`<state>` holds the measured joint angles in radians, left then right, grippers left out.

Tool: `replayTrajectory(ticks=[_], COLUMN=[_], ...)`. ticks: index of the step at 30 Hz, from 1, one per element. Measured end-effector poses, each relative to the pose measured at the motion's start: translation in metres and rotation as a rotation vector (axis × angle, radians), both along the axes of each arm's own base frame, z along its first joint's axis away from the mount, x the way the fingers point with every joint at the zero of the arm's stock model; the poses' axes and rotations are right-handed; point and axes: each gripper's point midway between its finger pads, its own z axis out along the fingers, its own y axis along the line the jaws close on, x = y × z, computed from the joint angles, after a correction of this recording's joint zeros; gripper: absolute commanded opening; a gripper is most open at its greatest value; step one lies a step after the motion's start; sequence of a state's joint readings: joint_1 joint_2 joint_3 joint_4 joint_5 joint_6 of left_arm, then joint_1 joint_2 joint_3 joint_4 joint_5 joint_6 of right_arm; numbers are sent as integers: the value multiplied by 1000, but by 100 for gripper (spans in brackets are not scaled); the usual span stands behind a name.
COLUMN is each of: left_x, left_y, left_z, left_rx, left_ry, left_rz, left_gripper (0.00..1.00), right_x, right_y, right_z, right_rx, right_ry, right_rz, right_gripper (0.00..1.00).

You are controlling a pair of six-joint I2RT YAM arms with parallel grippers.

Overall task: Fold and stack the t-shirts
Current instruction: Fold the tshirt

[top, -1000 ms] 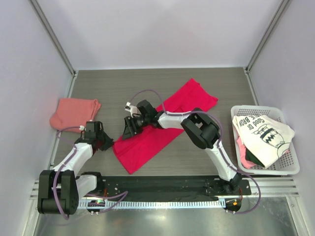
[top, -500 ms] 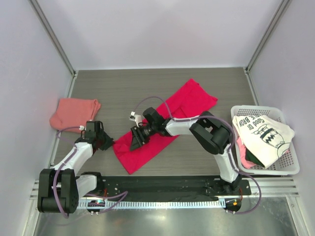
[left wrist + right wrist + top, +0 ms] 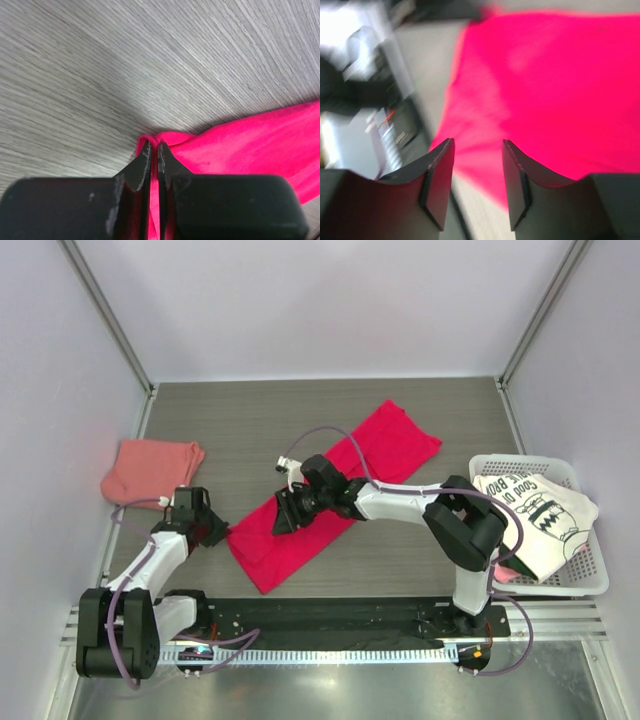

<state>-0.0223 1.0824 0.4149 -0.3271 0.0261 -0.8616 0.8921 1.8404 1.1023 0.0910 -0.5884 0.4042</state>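
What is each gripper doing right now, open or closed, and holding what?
Left gripper: closed on the edge of the crimson t-shirt.
Right gripper: open, holding nothing, above the same shirt.

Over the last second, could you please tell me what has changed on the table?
The right gripper, jaws open, slid rightward and toward the near edge over the crimson t-shirt, its elbow swinging toward the basket. The left gripper stays shut on that shirt's leftmost corner. The salmon-pink t-shirt and the white printed t-shirt have not moved.
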Motion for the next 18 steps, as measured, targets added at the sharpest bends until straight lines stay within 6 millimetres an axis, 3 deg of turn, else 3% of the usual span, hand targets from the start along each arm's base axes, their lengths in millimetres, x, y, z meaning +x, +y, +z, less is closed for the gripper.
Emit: replayTrajectory(ticks=[5,9,13,15,18], left_x=[-3,-8,-10,-12,-14], left_y=[2,3,2,0,-2], left_z=[0,0,0,0,0], left_rx=[8,12,8,-1,-9], left_ry=[-1,-4,-11,-14,-20], left_rz=[5,9,12,16,12], left_gripper=[0,0,0,0,0], right_x=[57,97,132,152,176], right_y=[-6,-51,-144,-199,-266], right_z=[-15,-34,-48,-45,-36], right_rx=[-158,-293,-450,-493,-523], right_ry=[-60,-62,-24,-10,-2], right_rz=[-274,-551,-877,-1050,-1257], right_gripper=[41,46,58,60,63])
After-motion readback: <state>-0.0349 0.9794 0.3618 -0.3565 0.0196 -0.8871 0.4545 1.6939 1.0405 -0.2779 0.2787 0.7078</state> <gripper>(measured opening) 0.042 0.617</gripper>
